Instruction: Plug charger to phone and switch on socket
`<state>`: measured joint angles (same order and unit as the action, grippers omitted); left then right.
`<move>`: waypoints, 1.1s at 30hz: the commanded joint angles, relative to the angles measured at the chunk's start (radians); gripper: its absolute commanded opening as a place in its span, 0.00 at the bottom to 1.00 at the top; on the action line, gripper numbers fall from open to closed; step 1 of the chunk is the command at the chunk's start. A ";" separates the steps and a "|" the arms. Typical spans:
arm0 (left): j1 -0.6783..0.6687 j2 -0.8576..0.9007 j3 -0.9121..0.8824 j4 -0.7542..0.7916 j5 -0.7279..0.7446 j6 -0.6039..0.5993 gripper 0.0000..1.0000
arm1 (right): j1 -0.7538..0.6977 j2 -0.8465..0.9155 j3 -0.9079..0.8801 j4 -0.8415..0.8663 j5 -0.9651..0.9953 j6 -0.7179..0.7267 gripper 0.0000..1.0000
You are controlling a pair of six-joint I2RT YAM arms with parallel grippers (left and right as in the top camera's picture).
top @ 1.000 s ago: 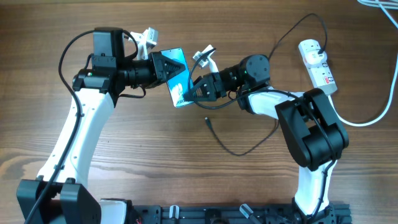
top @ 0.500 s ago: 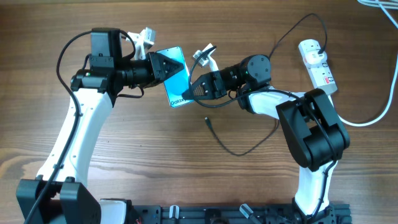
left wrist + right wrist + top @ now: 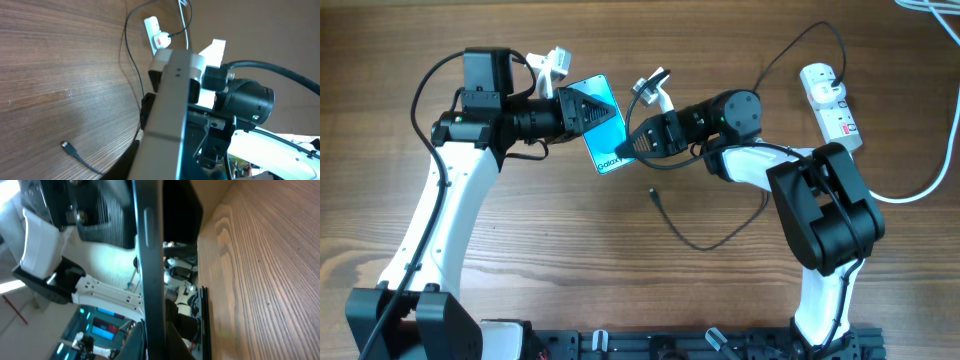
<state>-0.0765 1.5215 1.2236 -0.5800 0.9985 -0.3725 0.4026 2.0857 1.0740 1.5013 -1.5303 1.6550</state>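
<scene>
The phone point(image 3: 608, 140), turquoise screen up, hangs tilted above the table between both arms. My left gripper point(image 3: 586, 107) sits over its upper end; its jaws are hidden, so its grip is unclear. My right gripper point(image 3: 626, 148) is shut on the phone's lower right edge. The right wrist view shows the phone point(image 3: 150, 270) edge-on between that gripper's point(image 3: 152, 340) dark fingers. In the left wrist view the phone point(image 3: 167, 115) fills the middle. The charger's connector tip point(image 3: 654, 195) lies loose on the wood below, also seen from the left wrist point(image 3: 66, 145). The socket point(image 3: 831, 105) lies far right.
The charger's thin black cable point(image 3: 705, 245) loops across the table under the right arm and up to the socket point(image 3: 157, 37). A thick white cord point(image 3: 930, 170) runs off at the right edge. A black rail point(image 3: 700, 345) lines the front edge.
The right gripper has closed on the phone's lower edge. The left arm and the phone's upper end have shifted a little to the left.
</scene>
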 commanded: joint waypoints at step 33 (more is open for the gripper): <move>-0.116 0.116 0.003 -0.430 -0.847 -0.067 0.04 | -0.063 0.032 -0.003 -0.692 0.082 -0.650 0.91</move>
<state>-0.1509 1.5578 1.2221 -0.9955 0.2573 -0.4213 0.3500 2.1014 1.0721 0.8795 -1.5246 1.1995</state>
